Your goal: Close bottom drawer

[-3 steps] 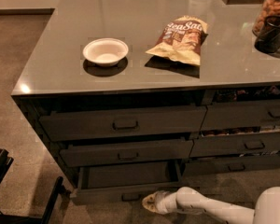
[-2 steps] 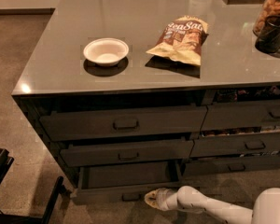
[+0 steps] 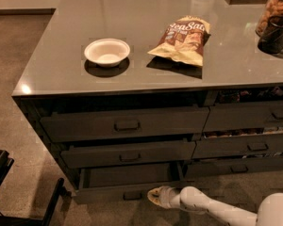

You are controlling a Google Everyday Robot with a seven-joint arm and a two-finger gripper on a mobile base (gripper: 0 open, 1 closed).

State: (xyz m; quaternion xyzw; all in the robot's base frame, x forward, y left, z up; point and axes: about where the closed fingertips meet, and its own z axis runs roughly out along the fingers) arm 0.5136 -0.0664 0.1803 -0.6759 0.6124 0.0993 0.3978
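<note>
Standing pulled out at the foot of the table (image 3: 47, 81): bottom drawer (image 3: 101, 195), its slim front forward of the two wide drawers above. Claw (image 3: 155, 197): low at that front, just right of the centre pull (image 3: 132, 195); fingers together. On top: white bowl (image 3: 107, 52) beside chip bag (image 3: 181, 39); dark cup (image 3: 273, 34) at right edge.

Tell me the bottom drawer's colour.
The bottom drawer is dark grey-brown, camera view; gripper at its front.

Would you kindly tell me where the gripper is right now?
In the camera view, the gripper sits low near the floor, at the front of the open bottom drawer, just right of its centre pull.
</note>
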